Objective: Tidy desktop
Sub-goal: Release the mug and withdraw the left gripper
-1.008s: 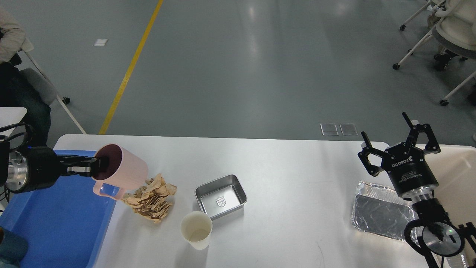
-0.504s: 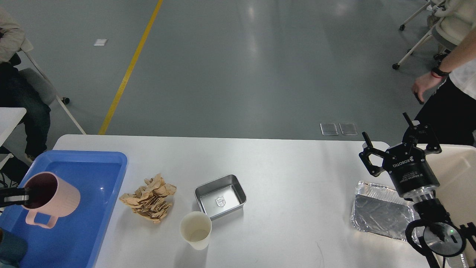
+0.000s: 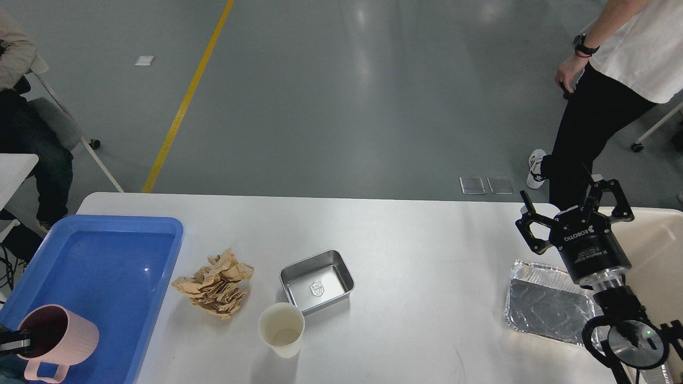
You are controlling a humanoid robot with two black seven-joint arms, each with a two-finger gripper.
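White, smooth worktop (image 3: pixel 427 240) spreads across the lower frame. Right claw (image 3: pixel 579 210) hangs released at its right edge. Left claw (image 3: pixel 13 341), bottom left, grasps the pink plastic mug (image 3: pixel 56 341).

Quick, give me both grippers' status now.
Left gripper: shut on the rim of the pink mug, over the blue tray.
Right gripper: open, holding nothing, above the foil tray.

Wide white matte desktop (image 3: pixel 427 240), rounded corners, faint scuffs, lying flat across the foreground.
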